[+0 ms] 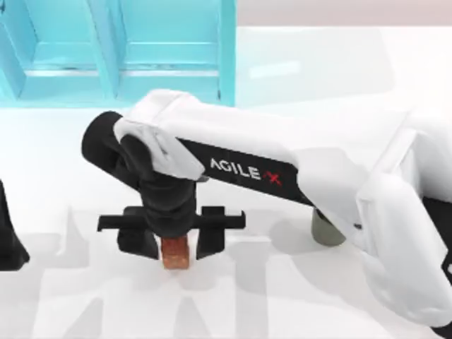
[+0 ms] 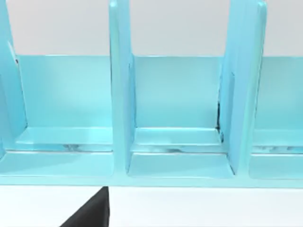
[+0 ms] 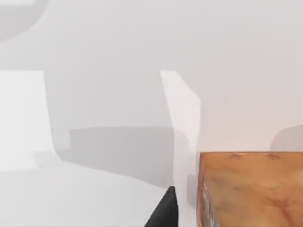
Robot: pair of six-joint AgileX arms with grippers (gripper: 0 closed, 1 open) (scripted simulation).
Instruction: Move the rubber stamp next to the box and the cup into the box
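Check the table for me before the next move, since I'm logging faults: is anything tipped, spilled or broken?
Nothing stands out. The rubber stamp sits flat between the right end effector's spread fingers, and the cup stands upright, partly hidden under that arm.

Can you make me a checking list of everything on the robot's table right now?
Surface: white table, with shadows across it.
Job's things: rubber stamp, a small orange-brown block, sits between the right gripper's fingers; cup, dark olive-grey, stands to the right, partly under the right arm; light blue box with dividers stands at the back left.
Clutter: nothing seen.
Grippers: right gripper is over the stamp, fingers spread wide on either side of it, open; left gripper is parked at the left edge.
Cables: nothing seen.
Surroundings: plain pale backdrop behind the box.
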